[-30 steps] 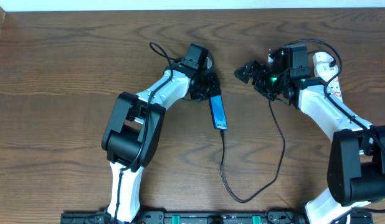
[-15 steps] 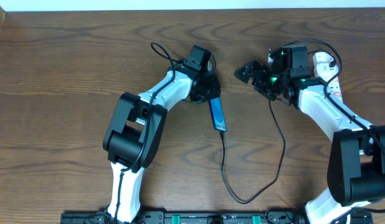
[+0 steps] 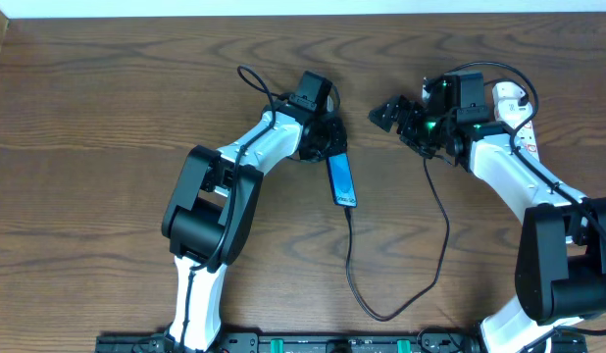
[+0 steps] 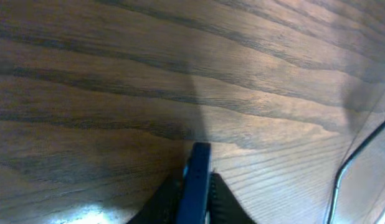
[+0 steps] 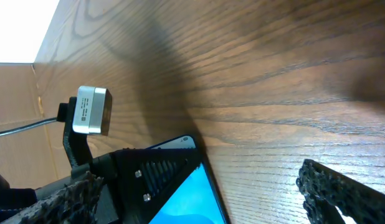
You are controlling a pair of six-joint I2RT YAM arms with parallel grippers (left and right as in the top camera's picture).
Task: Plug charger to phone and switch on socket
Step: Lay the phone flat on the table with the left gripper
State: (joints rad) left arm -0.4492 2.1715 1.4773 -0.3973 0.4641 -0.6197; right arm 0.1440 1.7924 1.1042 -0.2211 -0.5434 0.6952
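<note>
Progress: plug-in apparently done, socket switch outstanding

Found slim rectangular smartphone with bright blue screen (image 3: 342, 179) near centre of brown wooden table (image 3: 107, 98), apparently tilted, screen turned partly toward right arm. Noted left claw (image 3: 330, 147) part open, loosening around its upper end. Confirmed in left wrist view: blue phone edge-on between black fingers (image 4: 164, 202). Contact of lower end with table: cannot tell.

Traced long thin black charger cable (image 3: 354, 265) from phone's lower end down into a loop near front table edge, then back up to right arm's wrist, hidden from there on. Judged connector seated in phone, going by cable meeting lower end in line; tip too small to confirm.

Saw right claw (image 3: 391, 116) near phone's upper end, apart from it, spread open, holding nothing. In right wrist view, textured fingers (image 5: 342, 193) wide apart, blue screen beyond.

Could not pick out narrow white power strip with certainty: white shapes around right arm, not separable from arm's own white links. Switch state unreadable.

Judged left to do: find strip, press its switch, probably with free right claw; also finish releasing phone from left claw.
</note>
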